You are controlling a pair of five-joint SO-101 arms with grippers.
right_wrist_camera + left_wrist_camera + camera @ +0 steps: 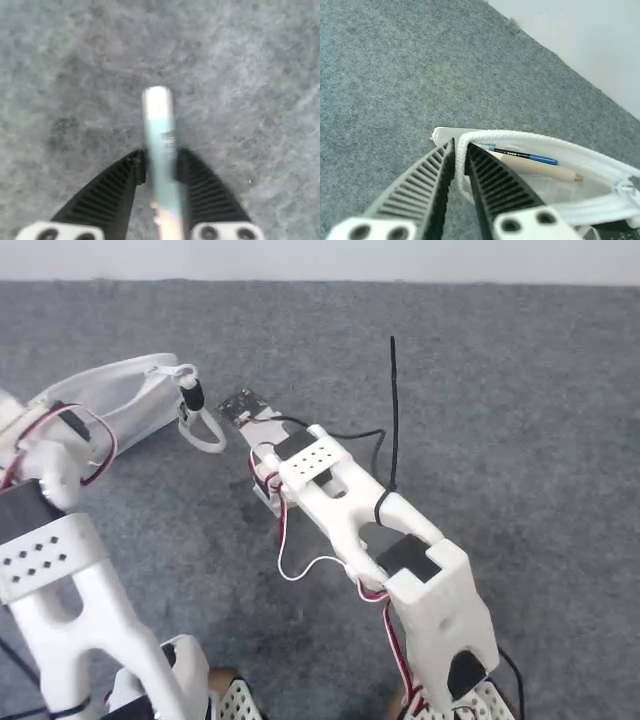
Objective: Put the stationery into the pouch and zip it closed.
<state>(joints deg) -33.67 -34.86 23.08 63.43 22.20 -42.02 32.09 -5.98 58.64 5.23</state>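
Note:
The white, see-through pouch (125,395) lies at the table's far left with its mouth open. Its zipper pull with a white loop (203,425) hangs at the end nearer the middle. My left gripper (459,146) is shut on the pouch's rim (535,142). Inside lie a black pen with a blue cap (520,156) and a beige pencil (540,170). My right gripper (160,160) is closing on a pale teal pen (159,125), which sticks out past the fingertips over the grey carpet. In the high view the right arm (340,505) stretches toward the pouch, and its own body hides the gripper.
Grey carpet (500,390) covers the whole table. A thin black cable (393,410) stands up behind the right arm. A pale wall (590,35) borders the far side. The arms' bases sit at the near edge.

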